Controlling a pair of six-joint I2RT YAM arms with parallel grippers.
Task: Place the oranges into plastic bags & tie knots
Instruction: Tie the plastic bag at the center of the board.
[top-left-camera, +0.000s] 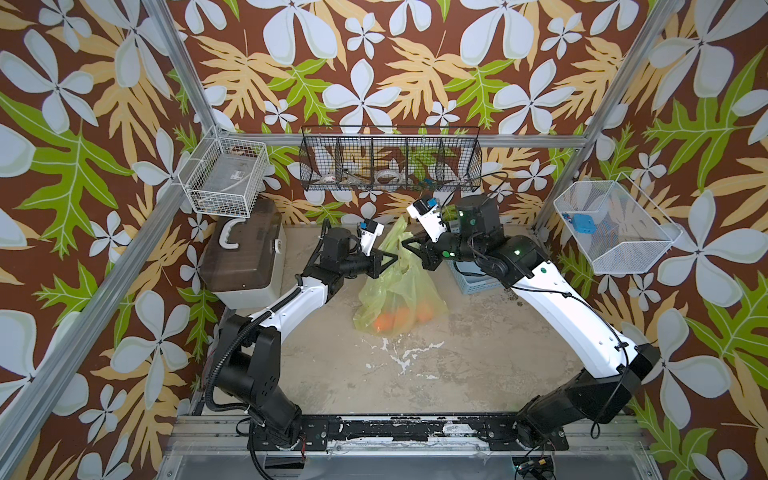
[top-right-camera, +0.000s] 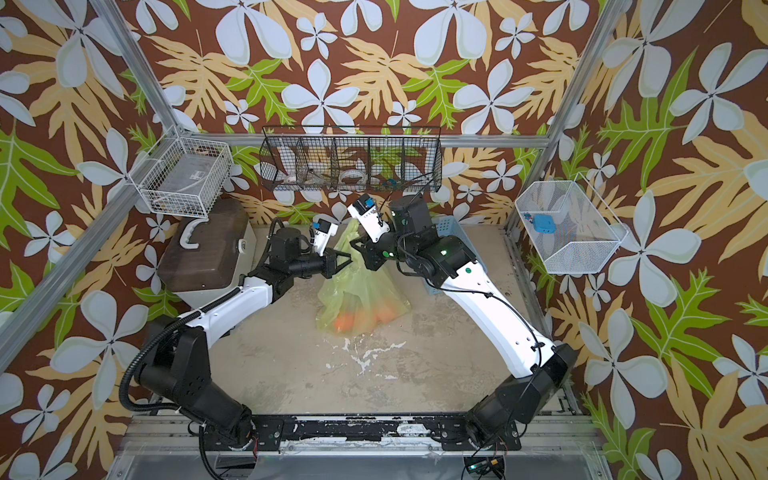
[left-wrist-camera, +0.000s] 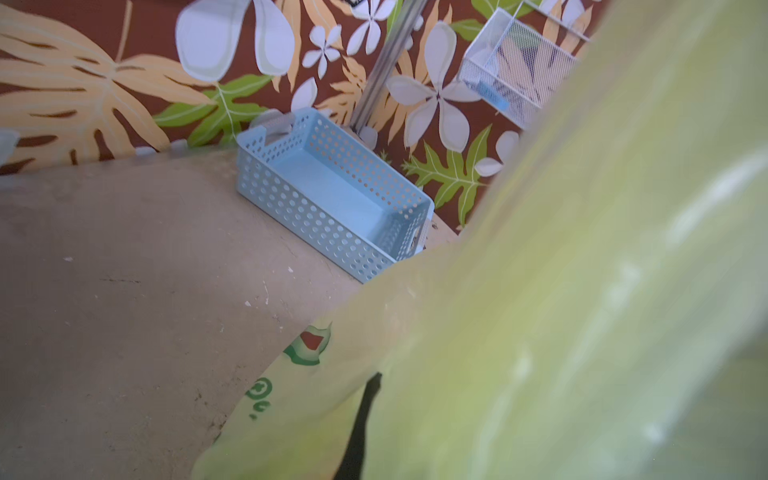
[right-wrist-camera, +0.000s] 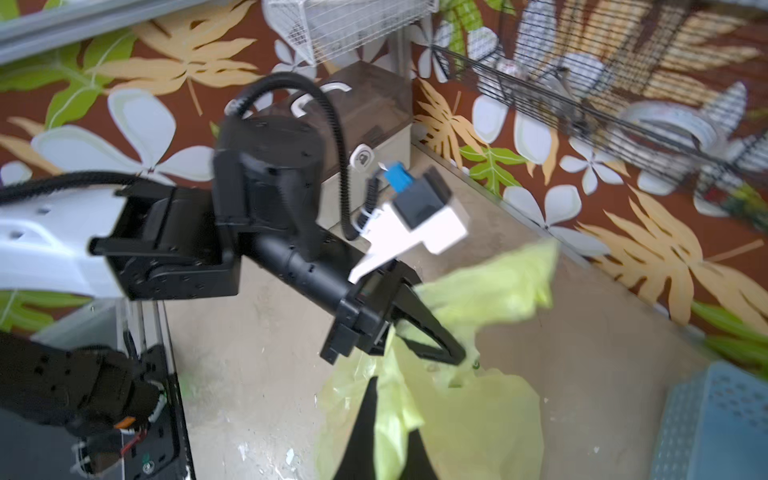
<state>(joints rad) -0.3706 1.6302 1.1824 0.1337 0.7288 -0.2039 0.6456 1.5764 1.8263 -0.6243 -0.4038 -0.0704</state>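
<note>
Nearby, bag (top-left-camera: 399, 291), blue basket (top-left-camera: 471, 283) under R arm (top-left-camera: 557, 309)

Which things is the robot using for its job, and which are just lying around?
In use: thin yellow-green plastic bag; round orange fruits inside it; left tool and right tool, both shut on the bag.
Lying about: light-blue perforated plastic basket; brown-lidded plastic box; black wire rack.

No word or number reads clearly. The plastic bag (left-wrist-camera: 540, 291) carries green printed marks (left-wrist-camera: 258, 390), one a ringed sign, too blurred to read. The latch (right-wrist-camera: 363, 158) of the box (right-wrist-camera: 374, 95) bears a small padlock-like sign.
</note>
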